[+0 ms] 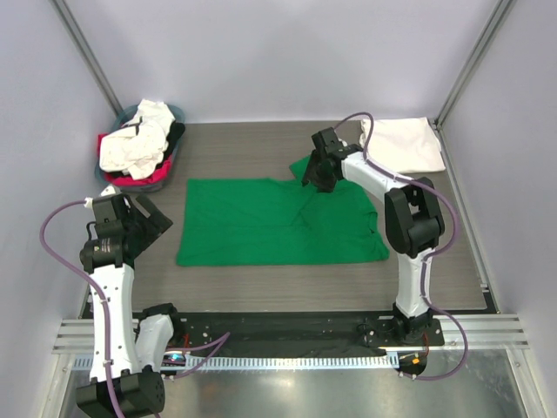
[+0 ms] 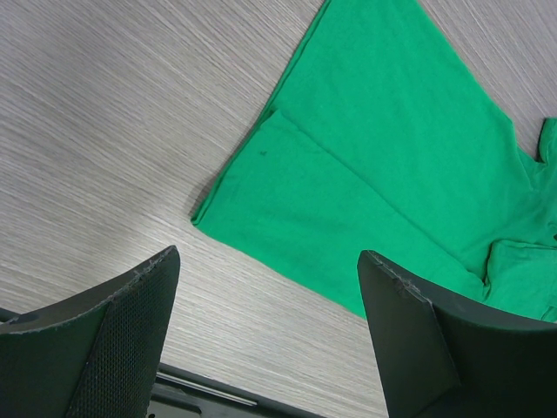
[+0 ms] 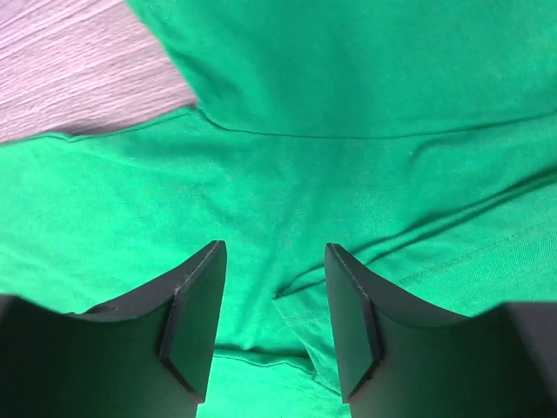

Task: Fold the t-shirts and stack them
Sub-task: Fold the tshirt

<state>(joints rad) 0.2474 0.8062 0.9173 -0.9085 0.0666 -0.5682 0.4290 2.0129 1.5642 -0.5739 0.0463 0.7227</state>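
Currently, top view: the green t-shirt [image 1: 270, 222] lies flat mid-bench as a smooth, rough rectangle, one sleeve poking out at its far edge. The bench [image 1: 261, 287] is grey wood-grain laminate. The right gripper [image 1: 318, 178] hangs over the shirt's far right part. A folded white t-shirt [image 1: 402, 144] sits in the far right corner. A round grey-blue basket [image 1: 127, 111] in the far left corner holds a rumpled heap of t-shirts [image 1: 135, 148]: white, pink-red and black. The left gripper [image 1: 144, 218] is near the left edge, off the cloth.

Left wrist view: fingers wide apart and empty above bare laminate, the shirt's folded corner ahead.

Right wrist view: black fingers [image 3: 196, 331] parted and clamping nothing, with a stitched hem ridge in the gap.
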